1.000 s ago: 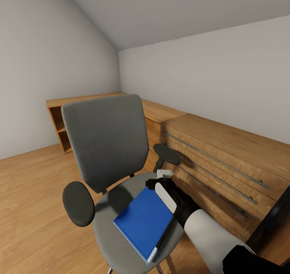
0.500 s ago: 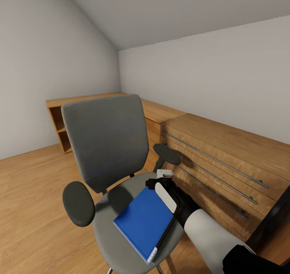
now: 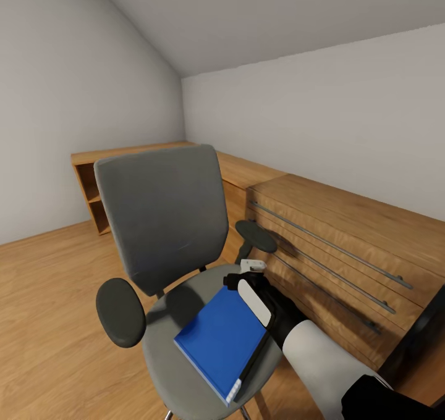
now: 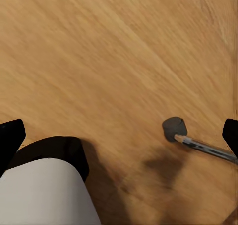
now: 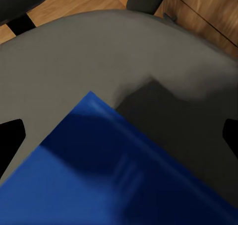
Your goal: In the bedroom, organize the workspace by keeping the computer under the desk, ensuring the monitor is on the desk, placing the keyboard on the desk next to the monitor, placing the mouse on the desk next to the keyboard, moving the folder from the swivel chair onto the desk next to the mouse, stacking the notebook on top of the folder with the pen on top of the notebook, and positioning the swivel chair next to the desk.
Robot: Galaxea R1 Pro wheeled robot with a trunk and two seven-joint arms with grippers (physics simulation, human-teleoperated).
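Head view has the right gripper [image 3: 246, 279] poised, jaws spread, over the far corner of the folder [image 3: 219, 338] lying flat on the chair [image 3: 162, 235] seat, seemingly lining up a grasp.

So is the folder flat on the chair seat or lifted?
Flat, it seems: the folder lies on the swivel chair seat, with the right hand open over its far edge.

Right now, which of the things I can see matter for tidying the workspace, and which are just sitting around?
Part of the job:
- folder, lying on the seat
- swivel chair
- right gripper, over the folder's far corner

Just there:
- wooden dresser beside the chair
- low wooden shelf against the far wall
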